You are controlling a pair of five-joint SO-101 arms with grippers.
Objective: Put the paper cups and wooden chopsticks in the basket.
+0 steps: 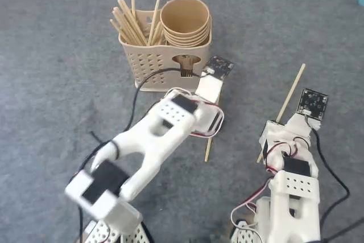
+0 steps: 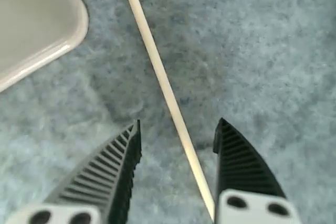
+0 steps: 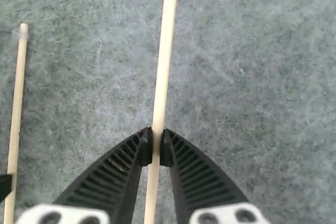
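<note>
The beige perforated basket [image 1: 159, 64] at the back holds several wooden chopsticks [image 1: 133, 21] and a stack of paper cups [image 1: 185, 20]. One chopstick [image 2: 164, 85] lies on the grey carpet between the fingers of my left gripper [image 2: 178, 129], which is open and straddles it just in front of the basket's corner [image 2: 42, 24]. Its lower end [image 1: 209, 151] sticks out below the left arm. My right gripper [image 3: 156, 140] is shut on another chopstick [image 3: 164, 61], which points away to the upper right [image 1: 292, 91].
Grey carpet covers the whole table. The left arm's chopstick [image 3: 17, 108] also lies off to the side in the right wrist view. A black cable [image 1: 142, 89] runs from the left arm past the basket front.
</note>
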